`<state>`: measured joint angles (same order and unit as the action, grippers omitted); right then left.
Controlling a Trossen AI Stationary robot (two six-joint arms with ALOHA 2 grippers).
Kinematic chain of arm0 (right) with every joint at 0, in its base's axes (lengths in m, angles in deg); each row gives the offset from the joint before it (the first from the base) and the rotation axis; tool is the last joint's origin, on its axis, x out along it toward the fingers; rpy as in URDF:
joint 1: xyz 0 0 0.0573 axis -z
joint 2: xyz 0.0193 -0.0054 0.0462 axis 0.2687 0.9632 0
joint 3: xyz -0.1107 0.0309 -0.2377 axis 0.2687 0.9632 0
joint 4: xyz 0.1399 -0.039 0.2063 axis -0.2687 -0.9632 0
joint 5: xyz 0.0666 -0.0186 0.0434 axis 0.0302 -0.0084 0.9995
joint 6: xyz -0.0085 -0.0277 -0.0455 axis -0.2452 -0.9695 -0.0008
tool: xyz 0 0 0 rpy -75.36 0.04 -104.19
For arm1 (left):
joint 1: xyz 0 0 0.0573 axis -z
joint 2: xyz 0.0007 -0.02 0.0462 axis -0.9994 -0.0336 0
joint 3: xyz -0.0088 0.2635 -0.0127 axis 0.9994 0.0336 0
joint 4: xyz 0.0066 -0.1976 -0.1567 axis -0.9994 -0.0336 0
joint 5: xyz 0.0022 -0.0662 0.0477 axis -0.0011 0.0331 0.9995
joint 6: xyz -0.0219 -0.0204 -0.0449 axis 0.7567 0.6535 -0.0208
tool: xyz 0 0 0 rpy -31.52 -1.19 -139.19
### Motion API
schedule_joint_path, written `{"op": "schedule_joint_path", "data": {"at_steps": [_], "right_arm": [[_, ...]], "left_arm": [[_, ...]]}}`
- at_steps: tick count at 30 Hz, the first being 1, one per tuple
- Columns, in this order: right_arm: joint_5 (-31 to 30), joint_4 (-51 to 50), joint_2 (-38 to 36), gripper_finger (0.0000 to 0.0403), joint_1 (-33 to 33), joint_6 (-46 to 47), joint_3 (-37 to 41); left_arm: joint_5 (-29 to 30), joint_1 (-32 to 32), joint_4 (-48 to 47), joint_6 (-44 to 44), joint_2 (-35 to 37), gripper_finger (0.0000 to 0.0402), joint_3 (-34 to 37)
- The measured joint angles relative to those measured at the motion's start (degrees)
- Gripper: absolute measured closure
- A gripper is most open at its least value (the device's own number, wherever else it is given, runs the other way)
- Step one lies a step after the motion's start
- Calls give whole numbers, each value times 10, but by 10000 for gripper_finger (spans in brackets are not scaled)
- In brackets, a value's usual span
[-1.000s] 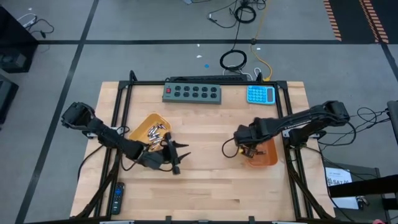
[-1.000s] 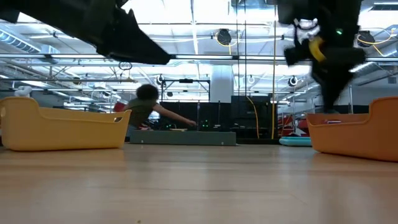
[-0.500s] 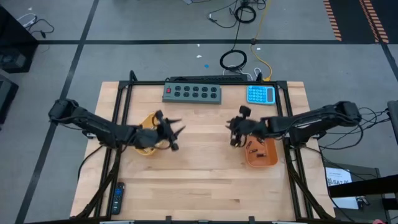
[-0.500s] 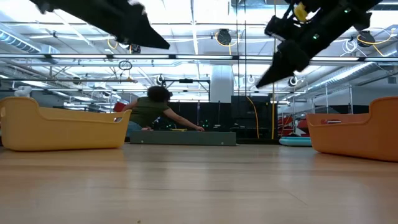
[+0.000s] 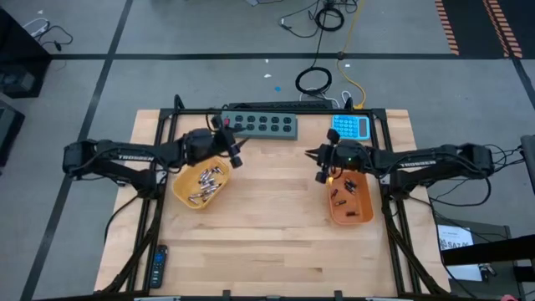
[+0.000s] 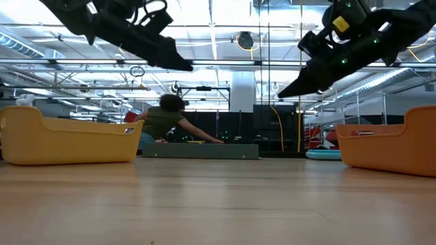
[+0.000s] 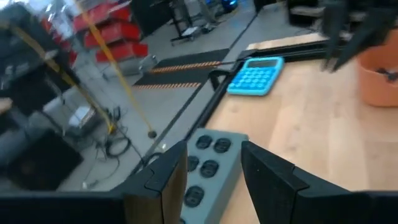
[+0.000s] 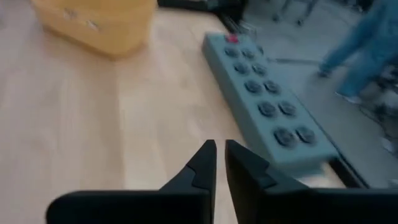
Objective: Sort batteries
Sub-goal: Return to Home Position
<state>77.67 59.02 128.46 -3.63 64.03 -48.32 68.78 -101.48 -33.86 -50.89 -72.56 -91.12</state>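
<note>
Silvery batteries point(image 5: 206, 179) lie in the yellow tray point(image 5: 179, 189) at the table's left. Thinner dark batteries point(image 5: 341, 194) lie in the orange tray point(image 5: 361, 214) at the right. My left gripper point(image 5: 235, 155) hovers above the yellow tray's far right corner, close to the power strip. It points nearly level, and its fingers point(image 7: 163, 180) are open and empty. My right gripper point(image 5: 320, 169) hangs in the air just left of the orange tray's far end. Its fingers point(image 8: 202, 163) are closed to a thin slit with nothing between them.
A grey power strip point(image 5: 259, 124) and a blue calculator point(image 5: 350, 127) lie along the far edge. A black remote point(image 5: 156, 266) lies at the near left corner. Black frame rails point(image 5: 159, 150) run down both sides. A person point(image 6: 163, 120) bends over beyond the table.
My left gripper has swung from the near right of the yellow tray, across it, toward the far edge and the power strip, rising a little. My right gripper has come up out of the orange tray, tipped from pointing down to nearly level, moved toward the far edge, and shut.
</note>
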Motion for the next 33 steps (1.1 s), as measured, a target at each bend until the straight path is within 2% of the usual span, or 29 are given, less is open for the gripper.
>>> {"op": "schedule_joint_path", "data": {"at_steps": [3,6,10,15,19,25,33], "right_arm": [[19,45,-13,387,28,2,18],[45,69,-56,399,54,7,46],[74,139,-126,401,78,20,113],[81,213,-186,402,91,72,184],[79,274,-212,403,91,93,216],[64,309,-256,403,91,102,245],[67,301,-291,403,90,81,244]], "left_arm": [[-12,-26,-39,49,3,240,0],[-58,-43,-102,114,28,240,0],[-41,-30,-149,151,67,240,6],[19,8,-75,167,114,240,82],[12,12,22,172,146,252,156],[4,29,32,231,216,282,230],[12,66,59,236,349,306,308]]}}
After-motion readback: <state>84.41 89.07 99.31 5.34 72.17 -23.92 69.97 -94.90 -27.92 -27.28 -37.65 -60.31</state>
